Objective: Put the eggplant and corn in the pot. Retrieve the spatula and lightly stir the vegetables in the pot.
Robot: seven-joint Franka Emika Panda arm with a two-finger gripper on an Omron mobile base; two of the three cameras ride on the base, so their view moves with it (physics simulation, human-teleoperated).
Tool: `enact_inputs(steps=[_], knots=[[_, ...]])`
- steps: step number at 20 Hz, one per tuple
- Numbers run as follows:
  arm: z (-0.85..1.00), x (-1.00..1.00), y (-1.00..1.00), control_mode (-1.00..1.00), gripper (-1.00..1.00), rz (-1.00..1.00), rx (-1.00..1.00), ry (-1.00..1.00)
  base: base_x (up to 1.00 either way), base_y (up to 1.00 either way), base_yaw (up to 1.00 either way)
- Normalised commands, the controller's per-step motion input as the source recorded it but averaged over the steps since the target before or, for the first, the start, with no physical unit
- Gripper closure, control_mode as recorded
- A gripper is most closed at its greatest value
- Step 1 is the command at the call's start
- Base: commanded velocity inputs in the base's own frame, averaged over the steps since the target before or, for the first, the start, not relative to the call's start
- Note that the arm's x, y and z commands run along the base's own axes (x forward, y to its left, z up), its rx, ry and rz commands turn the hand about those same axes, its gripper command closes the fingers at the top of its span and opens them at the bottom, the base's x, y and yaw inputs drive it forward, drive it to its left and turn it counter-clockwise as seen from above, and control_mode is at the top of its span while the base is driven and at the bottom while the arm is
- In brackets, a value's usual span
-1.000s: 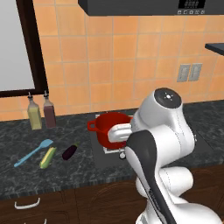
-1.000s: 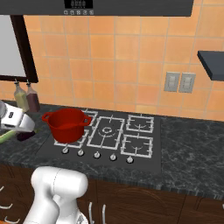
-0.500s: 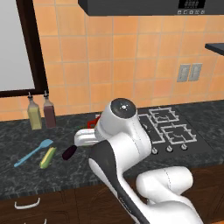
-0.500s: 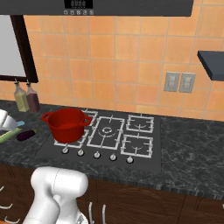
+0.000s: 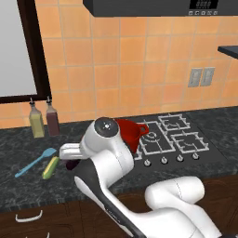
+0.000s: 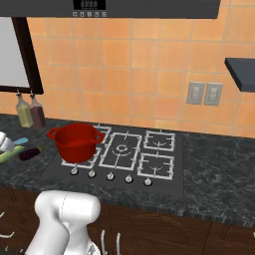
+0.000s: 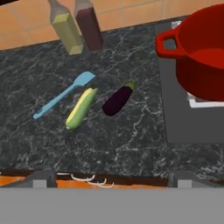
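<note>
My gripper (image 7: 113, 178) is open, its tips set wide apart with nothing between them, and it hangs above the dark counter in front of the vegetables. The dark purple eggplant (image 7: 117, 100) lies on the counter just left of the stove. The yellow-green corn (image 7: 82, 107) lies beside it, and the light blue spatula (image 7: 63, 95) further left. The red pot (image 7: 201, 57) stands on the stove's left burner, to the right. In the left base view the eggplant (image 5: 71, 164) is half hidden under my hand, with the corn (image 5: 51, 167) and spatula (image 5: 35, 161) beside it.
Two bottles, one yellowish (image 7: 66, 28) and one dark red (image 7: 89, 26), stand against the tiled wall behind the vegetables. The gas stove (image 6: 134, 154) spreads right of the pot (image 6: 75, 142). The counter's front edge and drawer handles lie just below the gripper.
The arm has swung left, from beside the pot to above the eggplant on the counter. The gripper stayed open. The vegetables, spatula and pot have not moved.
</note>
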Motion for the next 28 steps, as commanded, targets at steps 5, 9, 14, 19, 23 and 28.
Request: enact_inputs(steps=[5,9,14,19,23,28], knots=[[-0.03,0.18,0.56,-1.0,-1.0,0.0,0.0,0.01,0.0,0.0,0.0],[-0.16,0.09,0.49,-1.0,-1.0,0.0,0.0,0.1,0.0,0.0,0.0],[-0.29,0.07,0.1,-1.0,-1.0,0.01,0.01,0.09,0.0,0.0,0.0],[-0.29,0.15,0.06,-1.0,-1.0,0.01,0.0,0.01,0.0,0.0,0.0],[-0.19,0.29,0.0,-1.0,-1.0,0.02,0.0,0.0,0.0,0.0,0.0],[-0.16,0.27,0.21,-1.0,-1.0,0.0,0.0,0.0,0.0,0.0,0.0]])
